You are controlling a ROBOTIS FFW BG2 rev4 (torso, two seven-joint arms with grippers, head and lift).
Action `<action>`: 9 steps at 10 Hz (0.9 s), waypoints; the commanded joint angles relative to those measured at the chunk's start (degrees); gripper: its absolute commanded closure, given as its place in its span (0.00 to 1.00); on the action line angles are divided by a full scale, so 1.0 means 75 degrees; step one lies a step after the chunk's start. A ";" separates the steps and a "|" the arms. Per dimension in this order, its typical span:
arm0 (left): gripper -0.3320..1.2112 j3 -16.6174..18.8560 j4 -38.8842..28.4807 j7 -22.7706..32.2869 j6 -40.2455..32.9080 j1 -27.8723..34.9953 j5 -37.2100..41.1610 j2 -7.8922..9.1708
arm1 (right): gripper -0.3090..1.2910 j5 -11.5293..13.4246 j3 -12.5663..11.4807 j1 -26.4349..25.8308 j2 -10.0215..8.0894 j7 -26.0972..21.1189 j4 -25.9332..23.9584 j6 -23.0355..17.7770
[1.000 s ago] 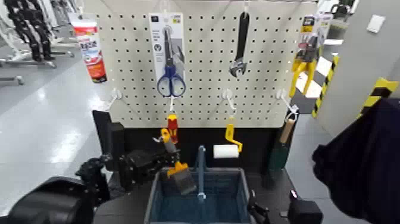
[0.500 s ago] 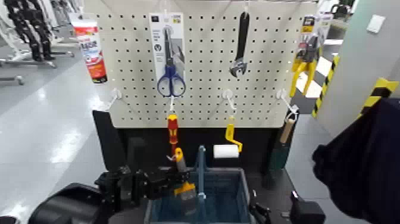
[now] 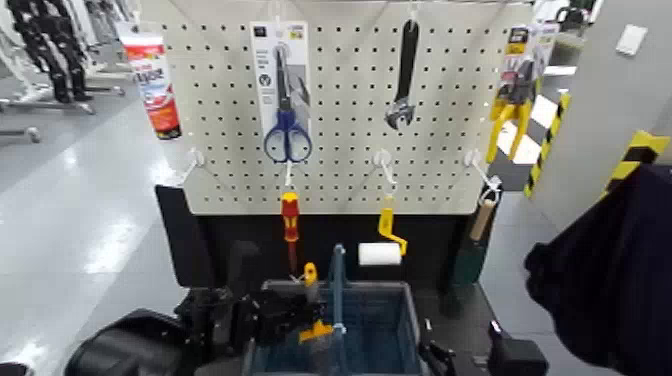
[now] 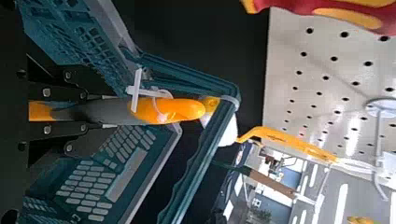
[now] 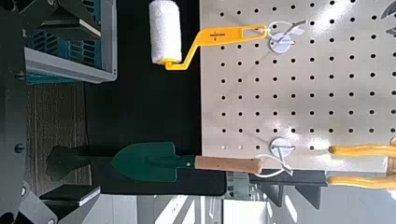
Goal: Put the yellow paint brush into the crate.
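Yellow paint brush (image 3: 318, 329) gripped over crate (image 3: 392, 286), bristle end down, release pending.

Brush at the crate's left half, close to upright central handle bar (image 3: 338, 292); left gripper (image 3: 309, 307) closed on its shaft, yellow tip poking out above. Whether bristles touch the crate floor: can't tell. Main risk: brush catches the bar or slatted side if lowered off-line, then tilts or hangs up on the rim. White hang loop (image 4: 140, 91) at the handle tip could snag bar or gripper on release and drag the brush back out. Opening too high could bounce it. Right gripper (image 3: 432, 352) idle at crate's right side, open. Red and yellow screwdriver (image 3: 290, 220) and mini roller (image 3: 380, 253) hang behind; a wide retreat might knock them.
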 commanded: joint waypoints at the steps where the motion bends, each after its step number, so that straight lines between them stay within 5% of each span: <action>1: 0.92 -0.0150 0.0081 -0.0013 0.0152 -0.0076 -0.0066 0.0023 | 0.28 -0.0047 -0.0012 0.0013 0.0000 -0.0012 0.0030 -0.0057; 2: 0.81 -0.0150 0.0069 -0.0048 0.0152 -0.0076 -0.0066 0.0011 | 0.28 -0.0059 -0.0023 0.0024 0.0000 -0.0012 0.0030 -0.0069; 5: 0.26 0.0026 0.0011 -0.0294 0.0093 -0.0041 -0.0055 0.0023 | 0.28 -0.0071 -0.0035 0.0036 0.0012 -0.0012 0.0030 -0.0080; 6: 0.19 0.0119 -0.0036 -0.0317 0.0035 0.0006 -0.0055 0.0023 | 0.28 -0.0071 -0.0047 0.0048 0.0000 -0.0012 0.0030 -0.0080; 9: 0.19 0.0600 -0.0610 -0.0294 -0.0082 0.0299 -0.0113 0.0011 | 0.28 -0.0071 -0.0035 0.0048 0.0000 -0.0024 0.0030 -0.0022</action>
